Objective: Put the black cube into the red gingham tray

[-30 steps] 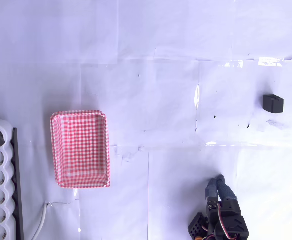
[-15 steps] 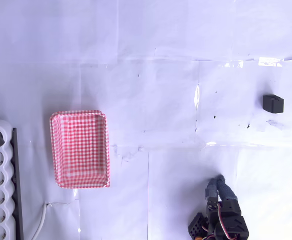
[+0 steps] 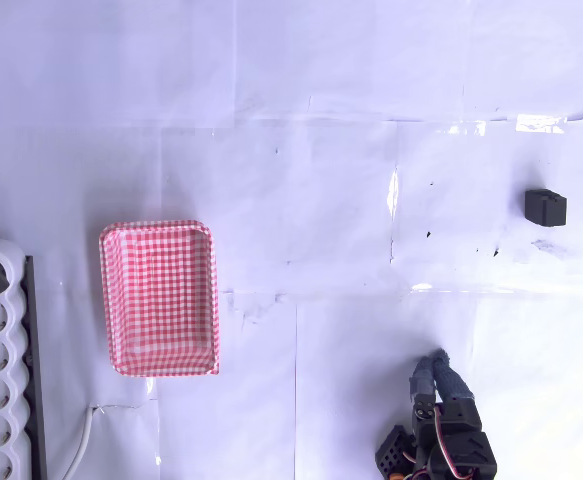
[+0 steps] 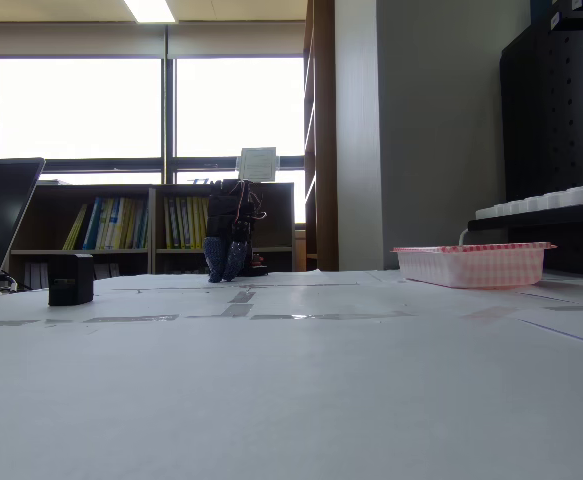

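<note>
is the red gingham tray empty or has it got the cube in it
Empty: the red gingham tray shows only its checks, and the black cube sits far off.

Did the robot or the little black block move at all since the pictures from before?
Nothing visibly changed. In the overhead view the gripper sits at the same spot near the bottom edge, fingers together and holding nothing. The black cube still lies far right on the table, and the red gingham tray stays empty on the left.
</note>
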{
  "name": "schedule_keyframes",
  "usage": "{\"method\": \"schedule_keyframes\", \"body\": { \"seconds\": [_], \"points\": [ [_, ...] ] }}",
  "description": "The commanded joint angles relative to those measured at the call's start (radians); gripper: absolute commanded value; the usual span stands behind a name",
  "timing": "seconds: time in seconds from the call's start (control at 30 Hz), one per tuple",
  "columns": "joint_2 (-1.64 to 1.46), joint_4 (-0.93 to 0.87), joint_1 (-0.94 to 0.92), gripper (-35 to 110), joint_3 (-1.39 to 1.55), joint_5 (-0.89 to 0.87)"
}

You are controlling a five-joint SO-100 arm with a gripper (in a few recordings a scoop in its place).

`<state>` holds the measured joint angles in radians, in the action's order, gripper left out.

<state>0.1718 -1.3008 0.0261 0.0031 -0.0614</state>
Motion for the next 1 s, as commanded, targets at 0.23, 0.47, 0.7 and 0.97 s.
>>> {"method": "schedule_keyframes", "body": {
  "seconds": [0.23,0.47,0.7,0.97],
  "points": [
    [0.009,-0.049,0.006,1,0.011,-0.060],
    [0.009,-0.043,0.006,1,0.011,-0.086],
    [-0.287,0.557,-0.156,14,0.015,-0.120],
    [-0.703,1.193,-0.351,28,0.020,-0.158]
  ]
}}
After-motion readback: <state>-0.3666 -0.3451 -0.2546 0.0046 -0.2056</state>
